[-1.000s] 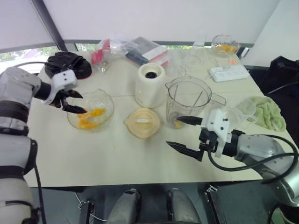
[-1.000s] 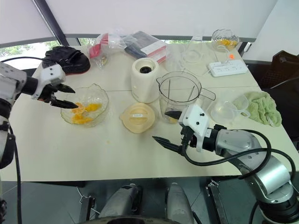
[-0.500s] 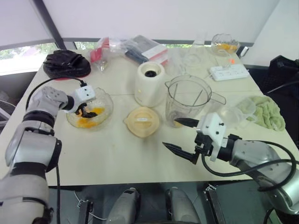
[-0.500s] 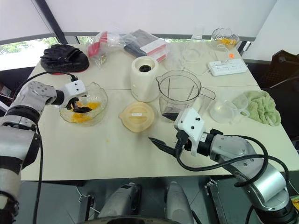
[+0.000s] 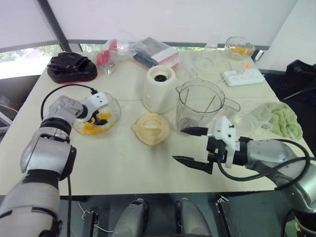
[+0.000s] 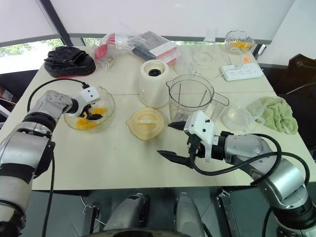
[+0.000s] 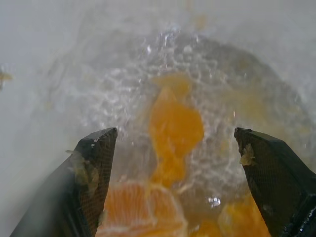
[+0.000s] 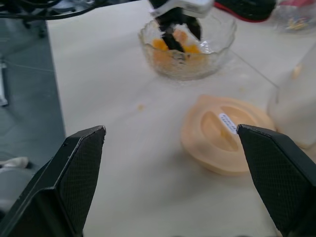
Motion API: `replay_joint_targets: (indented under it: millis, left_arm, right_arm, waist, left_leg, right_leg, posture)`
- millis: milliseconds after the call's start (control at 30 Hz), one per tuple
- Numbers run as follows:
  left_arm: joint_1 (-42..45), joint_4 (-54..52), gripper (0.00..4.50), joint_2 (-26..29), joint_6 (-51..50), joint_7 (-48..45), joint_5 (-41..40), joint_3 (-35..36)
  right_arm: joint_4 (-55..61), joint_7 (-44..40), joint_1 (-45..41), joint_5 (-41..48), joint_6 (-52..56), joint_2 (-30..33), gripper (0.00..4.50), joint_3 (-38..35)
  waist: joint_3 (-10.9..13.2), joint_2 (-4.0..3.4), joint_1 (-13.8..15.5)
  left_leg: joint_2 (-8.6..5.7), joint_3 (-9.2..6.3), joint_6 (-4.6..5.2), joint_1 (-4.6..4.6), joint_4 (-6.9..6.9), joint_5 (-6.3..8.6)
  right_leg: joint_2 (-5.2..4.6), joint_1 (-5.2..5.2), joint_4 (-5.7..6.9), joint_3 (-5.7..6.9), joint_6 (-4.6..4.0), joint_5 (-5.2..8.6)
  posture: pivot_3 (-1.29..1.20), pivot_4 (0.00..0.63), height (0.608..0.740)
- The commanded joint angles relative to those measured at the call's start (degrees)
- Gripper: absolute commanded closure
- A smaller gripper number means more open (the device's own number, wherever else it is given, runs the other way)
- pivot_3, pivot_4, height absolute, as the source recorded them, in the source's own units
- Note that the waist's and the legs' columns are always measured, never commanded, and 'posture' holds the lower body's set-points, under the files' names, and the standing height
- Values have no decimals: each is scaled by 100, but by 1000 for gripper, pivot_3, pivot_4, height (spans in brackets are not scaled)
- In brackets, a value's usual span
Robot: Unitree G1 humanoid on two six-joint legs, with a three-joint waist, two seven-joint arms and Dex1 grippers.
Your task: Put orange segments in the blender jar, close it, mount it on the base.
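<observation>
Left tool [image 6: 90, 114] is down inside the glass bowl [image 5: 114, 105] at the left side of the table [image 5: 123, 163]. Its fingers are partly open, not gripping anything. In the left wrist view the two fingers stand on either side of the orange segments [image 7: 175, 123], and one segment lies in the gap between them. More segments lie in the bowl bottom.

Right tool [image 5: 190, 146] hangs over the table in front of the blender jar [image 5: 200, 106], opened wide and empty.

The jar is upright on the table, uncovered, just right of the white base [image 5: 159, 90] and not mounted on it. The pale orange lid [image 5: 150, 129] lies flat on the table in front of the base, between bowl and jar.

A green cloth [image 5: 281, 117] is at the right edge of the table and a power strip [image 5: 243, 77] at the far right.
</observation>
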State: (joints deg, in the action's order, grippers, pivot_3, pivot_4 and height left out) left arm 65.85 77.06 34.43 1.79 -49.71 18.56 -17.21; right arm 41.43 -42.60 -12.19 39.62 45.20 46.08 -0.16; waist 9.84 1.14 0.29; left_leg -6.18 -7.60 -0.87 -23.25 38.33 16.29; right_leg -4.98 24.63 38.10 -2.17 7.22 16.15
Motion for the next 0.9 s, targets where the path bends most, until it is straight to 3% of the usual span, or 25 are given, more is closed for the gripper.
replay_joint_targets:
  millis: [33,433,900]
  left_arm:
    - [231,32,539,-43,-171,288,173,5]
    - [60,110,539,-174,-706,1002,185,289]
    - [-66,110,539,-334,-935,507,155,583]
  right_arm:
    - [-116,-241,-176,25,-83,114,0,-19]
    - [-237,-347,-140,-227,-212,129,0,55]
    - [-194,-382,25,-481,-353,172,0,10]
  waist:
    - [0,0,-1]
    - [-1,1,-1]
    - [-5,3,17]
  left_leg:
    - [0,0,0,0,0,0]
    - [0,0,-5,-1,1,-3]
    - [-1,1,-7,-1,7,-4]
  right_leg:
    - [0,0,0,0,0,0]
    - [-2,4,4,0,0,0]
    - [-2,4,10,0,0,0]
  posture:
    - [0,150,740]
    - [0,150,740]
    - [0,150,740]
